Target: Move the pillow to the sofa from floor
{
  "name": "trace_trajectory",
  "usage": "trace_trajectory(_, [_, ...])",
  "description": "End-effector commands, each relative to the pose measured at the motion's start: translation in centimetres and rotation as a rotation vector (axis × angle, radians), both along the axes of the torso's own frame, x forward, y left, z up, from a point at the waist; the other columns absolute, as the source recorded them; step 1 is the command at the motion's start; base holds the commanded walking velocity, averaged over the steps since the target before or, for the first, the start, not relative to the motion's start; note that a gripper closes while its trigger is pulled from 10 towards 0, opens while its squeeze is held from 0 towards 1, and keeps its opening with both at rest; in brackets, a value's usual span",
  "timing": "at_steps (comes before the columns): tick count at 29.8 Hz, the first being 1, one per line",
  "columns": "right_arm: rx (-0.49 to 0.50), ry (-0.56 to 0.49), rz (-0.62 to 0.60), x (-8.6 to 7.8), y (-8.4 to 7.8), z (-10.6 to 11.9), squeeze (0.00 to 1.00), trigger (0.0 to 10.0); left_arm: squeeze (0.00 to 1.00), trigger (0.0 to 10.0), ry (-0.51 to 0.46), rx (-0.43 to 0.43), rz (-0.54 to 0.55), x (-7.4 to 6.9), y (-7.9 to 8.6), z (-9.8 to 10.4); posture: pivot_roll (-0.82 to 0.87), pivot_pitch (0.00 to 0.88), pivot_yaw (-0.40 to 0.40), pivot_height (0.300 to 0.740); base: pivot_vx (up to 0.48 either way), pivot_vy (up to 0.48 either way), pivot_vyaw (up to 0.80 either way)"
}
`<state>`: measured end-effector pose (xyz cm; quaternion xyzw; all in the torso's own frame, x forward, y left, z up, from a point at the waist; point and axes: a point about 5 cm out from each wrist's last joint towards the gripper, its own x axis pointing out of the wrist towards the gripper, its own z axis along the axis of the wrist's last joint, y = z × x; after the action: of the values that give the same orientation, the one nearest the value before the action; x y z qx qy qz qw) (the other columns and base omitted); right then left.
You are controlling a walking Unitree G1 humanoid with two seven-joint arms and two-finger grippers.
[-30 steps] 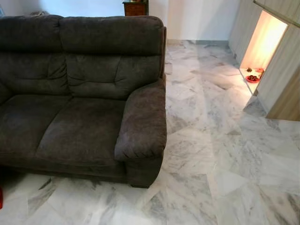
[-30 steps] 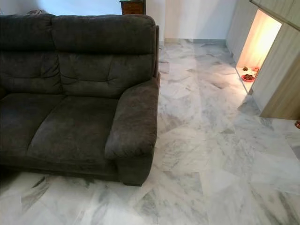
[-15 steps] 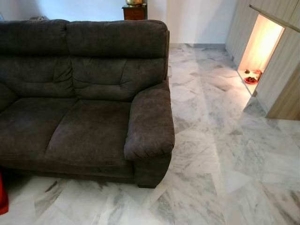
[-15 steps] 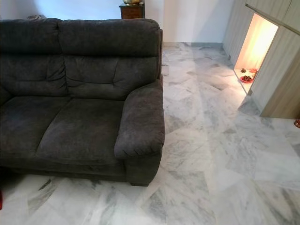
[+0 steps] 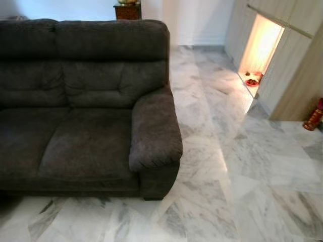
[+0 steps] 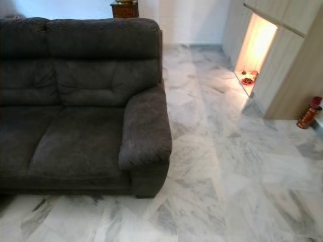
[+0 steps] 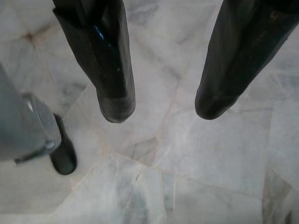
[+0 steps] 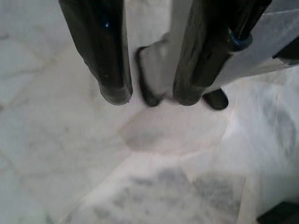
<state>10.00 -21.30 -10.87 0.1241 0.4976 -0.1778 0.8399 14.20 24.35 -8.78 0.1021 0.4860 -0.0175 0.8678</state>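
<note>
A dark grey two-seat sofa (image 5: pixel 86 101) stands on the left of the eye views, its right armrest (image 5: pixel 154 126) nearest me and its seat cushions bare. My left gripper (image 7: pixel 161 105) hangs over the marble floor with its two black fingers apart and nothing between them. My right gripper (image 8: pixel 147 95) also hangs above the floor, fingers apart and empty.
White-grey marble floor (image 5: pixel 237 171) stretches to the right of the sofa. A lit wall niche (image 5: pixel 257 50) holds small red items at its base. A red bottle-like object (image 5: pixel 314 116) stands at the far right by wooden panels. A wooden cabinet (image 5: pixel 127 10) stands behind the sofa.
The camera has turned right: the sofa has shifted left in view, and the red object at the far right has come into sight. A red thing at the lower left edge has left the view.
</note>
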Motion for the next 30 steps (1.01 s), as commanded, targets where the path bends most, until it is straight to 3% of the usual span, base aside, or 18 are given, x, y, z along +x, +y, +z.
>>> trace_trajectory(1, [0.012,0.015,-0.003,-0.4,0.3,-0.2,0.00,10.0,0.00,10.0,0.040,0.010,0.011,-1.0,0.4,-0.3,-0.03,0.059,0.092,0.740,0.000,0.270,0.00])
trace_trajectory(20, [0.023,-0.017,-0.019,0.0,0.2,0.0,0.00,10.0,0.00,10.0,0.051,0.003,0.016,-1.3,-0.4,-0.6,-0.03,0.059,0.088,0.740,0.000,0.273,0.00])
trace_trajectory(30, [0.024,-0.011,-0.025,-0.2,0.0,0.0,0.00,10.0,0.00,10.0,0.067,0.001,0.016,-2.3,-0.4,-0.9,-0.02,0.062,0.091,0.740,0.000,0.270,0.00])
